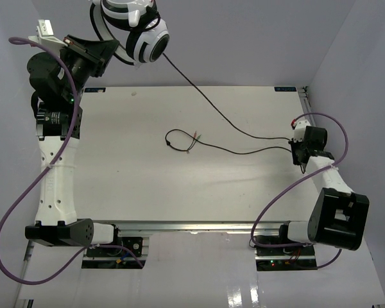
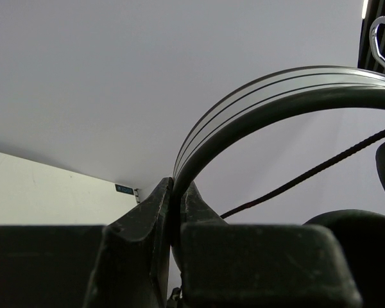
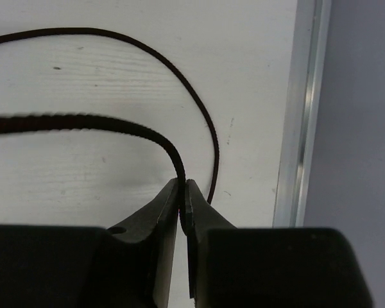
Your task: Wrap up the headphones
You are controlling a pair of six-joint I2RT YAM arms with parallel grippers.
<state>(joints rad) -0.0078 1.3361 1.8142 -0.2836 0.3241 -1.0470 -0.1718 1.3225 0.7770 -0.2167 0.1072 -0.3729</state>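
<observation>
The headphones hang in the air over the table's far left corner, their white earcups with black pads stacked together. My left gripper is shut on the thin black headband, which arcs up and right out of the left gripper. The long black cable slants down from the earcups to my right gripper near the right edge. The right gripper is opening around the cable. The rest of the cable trails back left on the table to a small loop.
The white table has a metal rail along its right edge, close to the right gripper. Thick purple robot cables loop beside both arms. Grey walls close in the back and sides.
</observation>
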